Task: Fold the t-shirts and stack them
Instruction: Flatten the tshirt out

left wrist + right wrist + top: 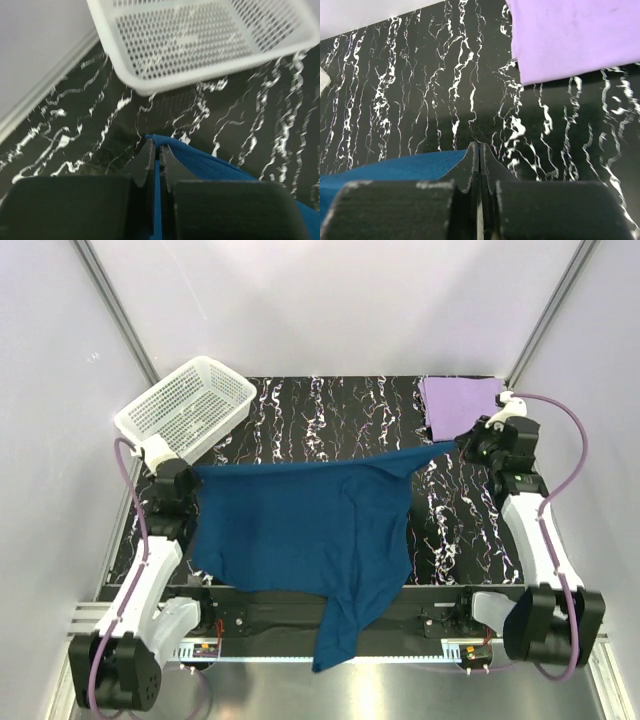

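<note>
The dark teal-blue t-shirt (310, 525) hangs stretched between my two grippers above the black marbled table, its lower part drooping over the near edge. No print shows on it. My left gripper (190, 476) is shut on its left corner (156, 141). My right gripper (462, 443) is shut on its right corner, and the blue cloth (395, 167) runs off to the left of the shut jaws (479, 149). The pale lavender t-shirt (460, 405) lies folded flat at the table's far right; it also shows in the right wrist view (575, 37).
A white perforated plastic basket (185, 405) stands at the table's far left corner, just beyond my left gripper; its rim shows in the left wrist view (210, 75). White walls close in the table (330, 410) on three sides.
</note>
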Robot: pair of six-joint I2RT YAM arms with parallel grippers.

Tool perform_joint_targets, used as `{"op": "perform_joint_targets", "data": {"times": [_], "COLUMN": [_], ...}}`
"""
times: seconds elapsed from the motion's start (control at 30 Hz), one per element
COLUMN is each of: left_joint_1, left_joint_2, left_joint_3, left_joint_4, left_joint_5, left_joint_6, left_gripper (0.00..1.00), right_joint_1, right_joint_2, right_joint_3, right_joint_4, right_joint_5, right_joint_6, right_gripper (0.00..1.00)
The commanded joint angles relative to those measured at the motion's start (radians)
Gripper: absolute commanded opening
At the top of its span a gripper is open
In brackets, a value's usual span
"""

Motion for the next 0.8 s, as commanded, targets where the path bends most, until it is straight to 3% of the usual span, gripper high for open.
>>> {"op": "perform_joint_targets", "data": {"times": [0.0, 0.17, 0.3, 0.5, 0.6, 0.77], "left_joint_1": [0.017, 0.021, 0.023, 0.023, 0.023, 0.024], "left_joint_2": [0.078, 0.353, 0.535, 0.747, 0.81, 0.865], "left_joint_3": [0.022, 0.126, 0.256, 0.503, 0.557, 0.616], "left_joint_4": [0.202, 0.24, 0.251, 0.153, 0.124, 0.069], "left_joint_5": [-0.073, -0.029, 0.0, 0.022, 0.043, 0.077], "left_joint_6": [-0.051, -0.051, -0.041, -0.014, 0.009, 0.003], "left_gripper": [0.0, 0.0, 0.0, 0.0, 0.0, 0.0], "right_joint_1": [-0.006, -0.006, -0.003, 0.031, 0.042, 0.046], "right_joint_2": [0.081, 0.35, 0.562, 0.829, 0.915, 1.108], "right_joint_3": [0.03, 0.117, 0.298, 0.657, 0.83, 1.171], "right_joint_4": [0.274, 0.331, 0.314, 0.099, -0.008, -0.344], "right_joint_5": [0.007, -0.089, -0.166, -0.192, -0.18, -0.131], "right_joint_6": [0.029, 0.055, 0.112, 0.144, 0.14, 0.097], "right_gripper": [0.0, 0.0, 0.0, 0.0, 0.0, 0.0]}}
